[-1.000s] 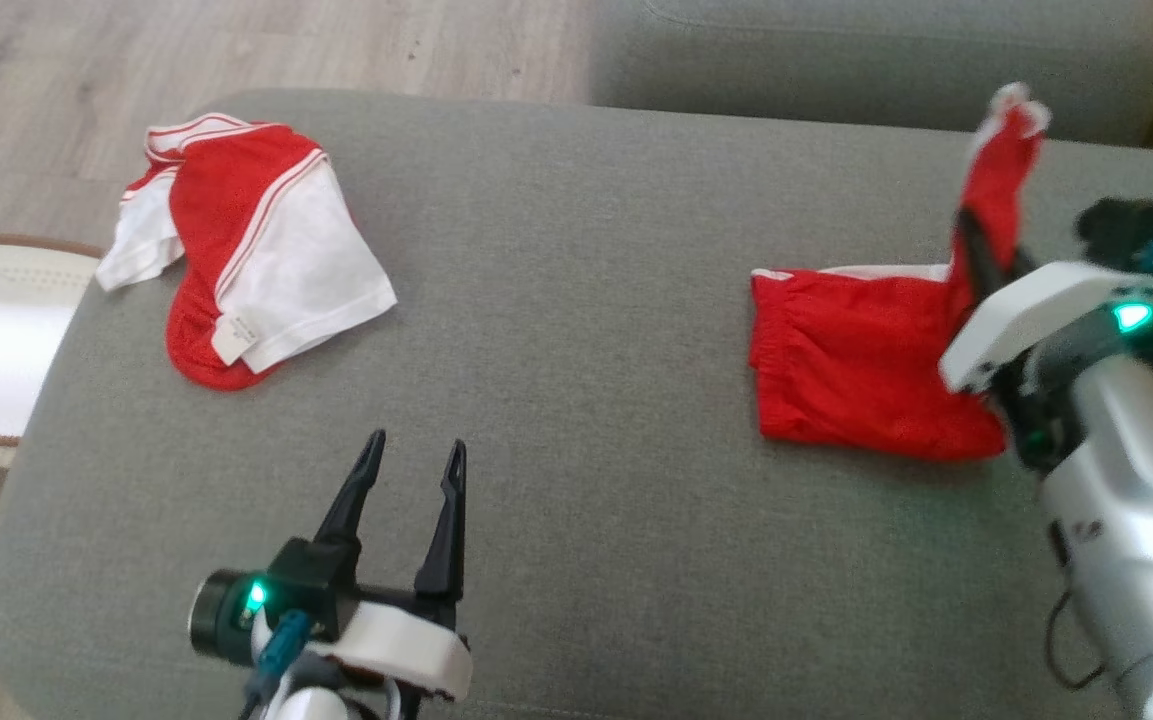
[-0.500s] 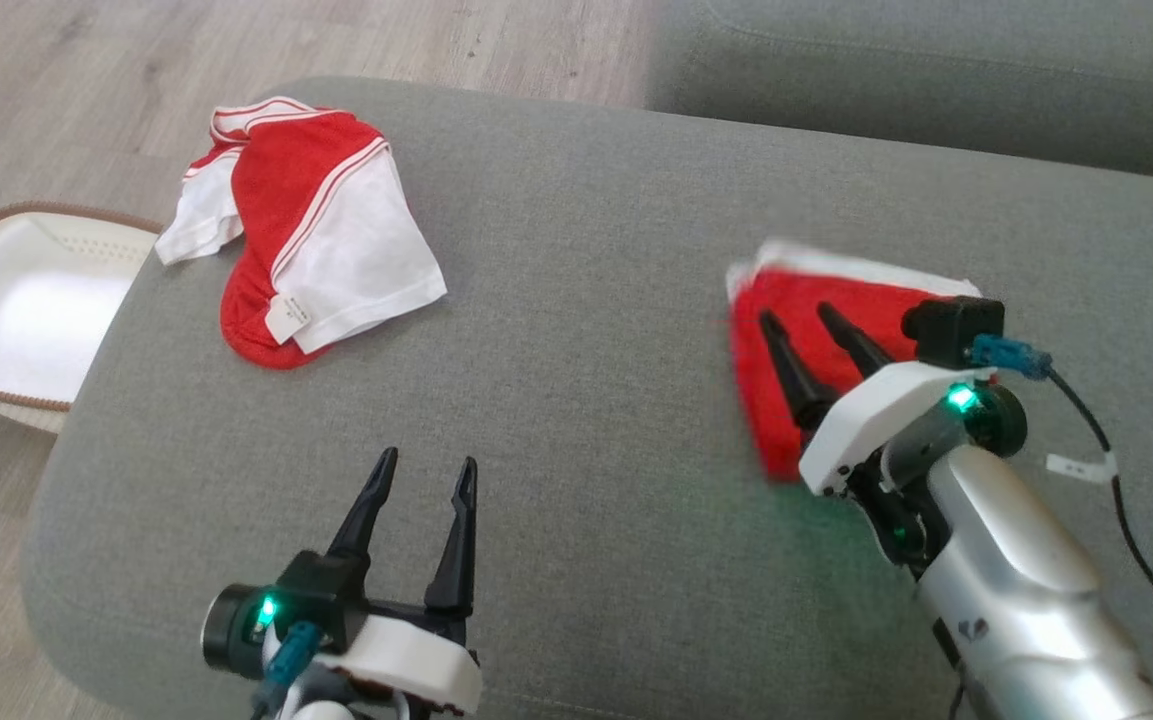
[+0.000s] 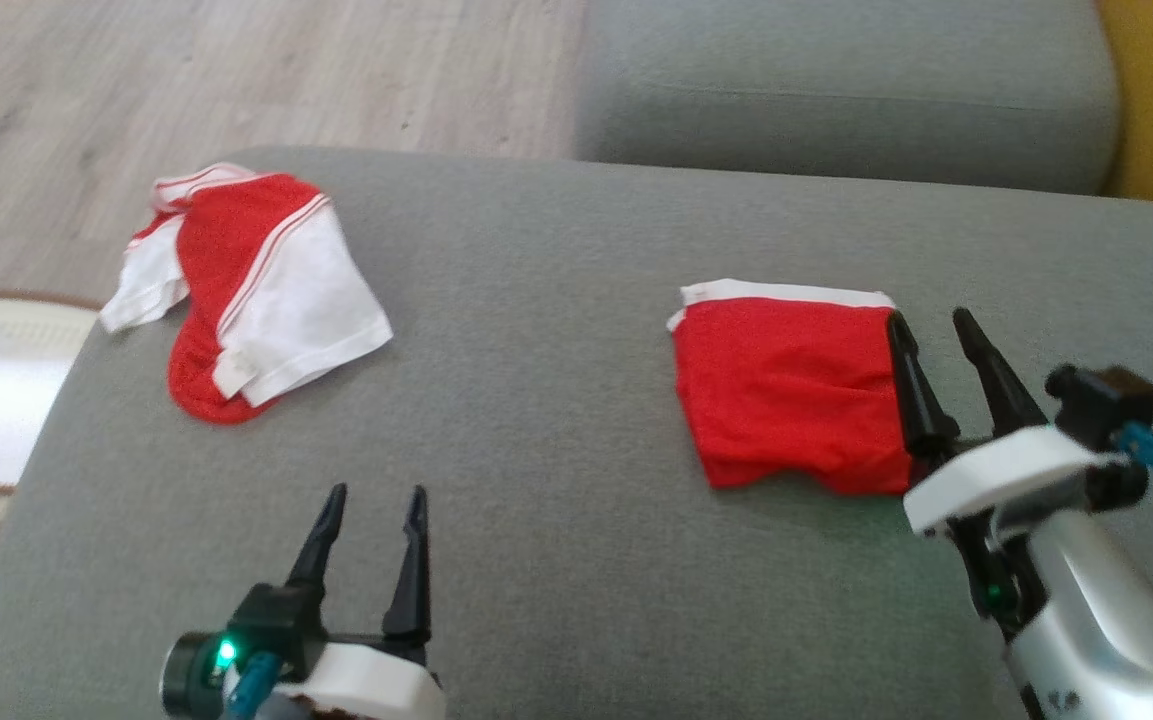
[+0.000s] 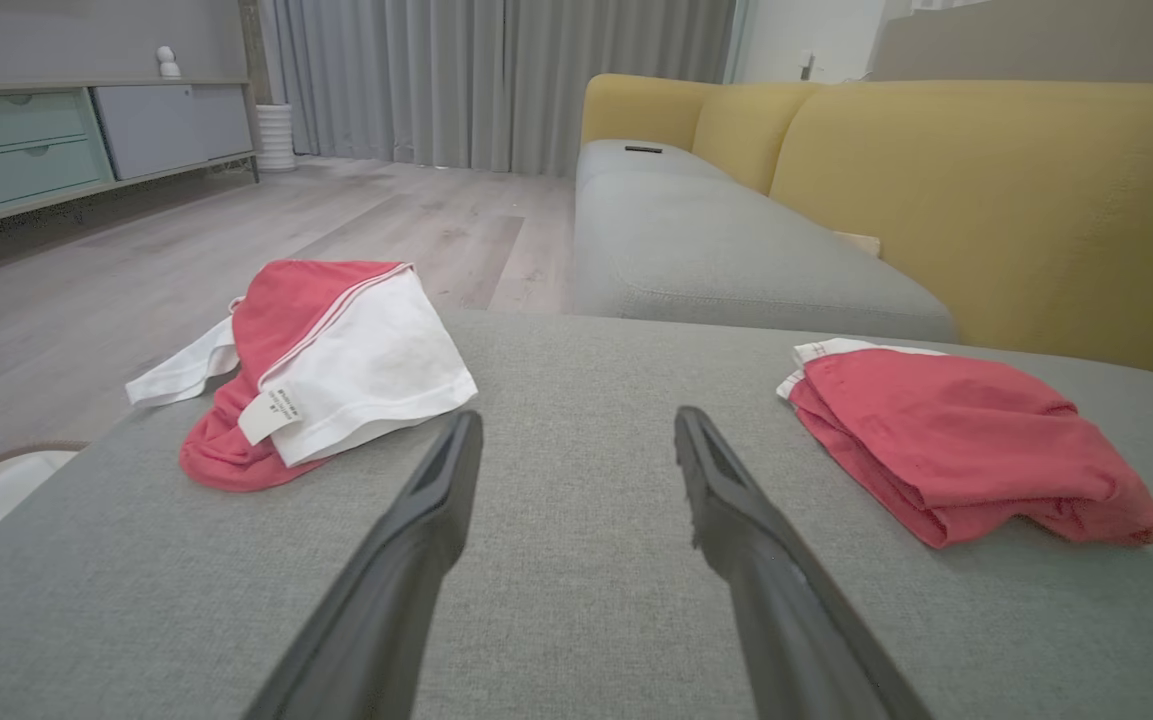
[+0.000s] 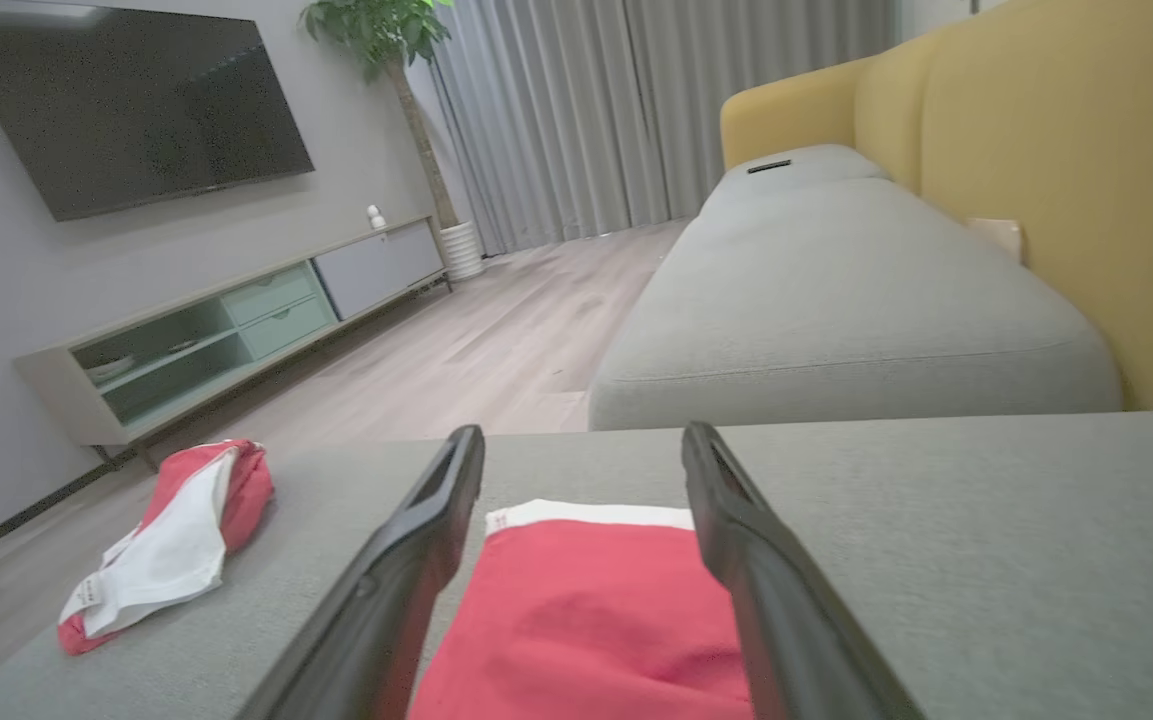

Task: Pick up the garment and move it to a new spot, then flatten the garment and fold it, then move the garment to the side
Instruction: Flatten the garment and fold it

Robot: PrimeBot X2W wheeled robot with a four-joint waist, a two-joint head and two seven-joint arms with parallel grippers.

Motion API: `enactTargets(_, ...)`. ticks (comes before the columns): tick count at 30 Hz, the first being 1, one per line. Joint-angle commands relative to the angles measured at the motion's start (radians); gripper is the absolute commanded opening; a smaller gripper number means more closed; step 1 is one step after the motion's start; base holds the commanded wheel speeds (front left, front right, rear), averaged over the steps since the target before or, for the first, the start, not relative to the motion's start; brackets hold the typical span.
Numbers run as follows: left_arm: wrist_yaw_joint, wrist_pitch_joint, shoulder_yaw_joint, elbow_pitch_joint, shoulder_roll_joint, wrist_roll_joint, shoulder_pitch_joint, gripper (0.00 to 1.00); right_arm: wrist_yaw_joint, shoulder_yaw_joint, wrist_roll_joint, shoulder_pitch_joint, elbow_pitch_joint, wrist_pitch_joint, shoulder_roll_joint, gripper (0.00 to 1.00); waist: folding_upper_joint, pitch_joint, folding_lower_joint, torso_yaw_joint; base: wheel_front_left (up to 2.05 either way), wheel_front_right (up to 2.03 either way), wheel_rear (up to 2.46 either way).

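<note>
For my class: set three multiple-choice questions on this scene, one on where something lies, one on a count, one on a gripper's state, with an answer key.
1. Where on the grey cushion does the folded red garment lie?
A. toward the robot's right
B. at the far left edge
C. hanging off the front

2. How many garments lie on the cushion?
A. one
B. two
C. four

3. How does the right gripper stand?
A. shut on the garment
B. shut on nothing
C. open

Key:
1 A, it lies next to the right arm's fingers.
2 B, the folded one plus a crumpled red-and-white garment at left.
3 C, its fingers stand apart and the garment lies flat.
</note>
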Motion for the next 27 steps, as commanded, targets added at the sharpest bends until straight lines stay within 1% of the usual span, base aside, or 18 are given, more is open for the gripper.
enactTargets(1, 0.005, -0.009, 0.044, -0.037, -0.004, -0.011, -0.023, 1.0, 0.007, 0.003, -0.019, -0.002, -0.044, -0.016, -0.009, 1.0, -0.0001, -0.017, 0.0, -0.03, 0.0, 0.0, 0.0)
enactTargets(4, 0.005, -0.009, 0.065, -0.044, -0.004, -0.01, -0.012, 1.0, 0.007, -0.03, -0.04, 0.047, -0.081, -0.035, -0.001, 1.0, -0.0001, -0.025, 0.0, -0.053, 0.0, 0.0, 0.0)
enactTargets(10, 0.013, -0.009, 0.102, -0.073, -0.004, -0.007, 0.024, 1.0, 0.007, -0.062, -0.103, 0.158, -0.177, -0.06, 0.021, 1.0, -0.0001, -0.046, 0.0, -0.093, 0.0, 0.0, 0.0)
enactTargets(14, 0.015, -0.009, 0.122, -0.088, -0.004, -0.003, 0.051, 1.0, 0.007, -0.094, -0.175, 0.236, -0.227, -0.063, 0.052, 1.0, -0.0001, -0.055, 0.0, -0.105, 0.0, 0.0, 0.0)
enactTargets(16, 0.013, -0.009, 0.129, -0.098, -0.004, 0.006, 0.061, 1.0, 0.007, -0.12, -0.207, 0.279, -0.256, -0.063, 0.078, 1.0, -0.0001, -0.062, 0.0, -0.107, 0.0, 0.0, 0.0)
enactTargets(19, 0.015, -0.009, 0.137, -0.115, -0.004, 0.009, 0.085, 1.0, 0.007, -0.135, -0.268, 0.344, -0.279, -0.063, 0.105, 1.0, -0.0001, -0.074, 0.0, -0.109, 0.0, 0.0, 0.0)
enactTargets(27, 0.02, -0.009, 0.136, -0.115, -0.004, 0.032, 0.12, 1.0, 0.007, -0.153, -0.325, 0.429, -0.289, -0.063, 0.152, 1.0, -0.0001, -0.094, 0.0, -0.115, 0.0, 0.0, 0.0)
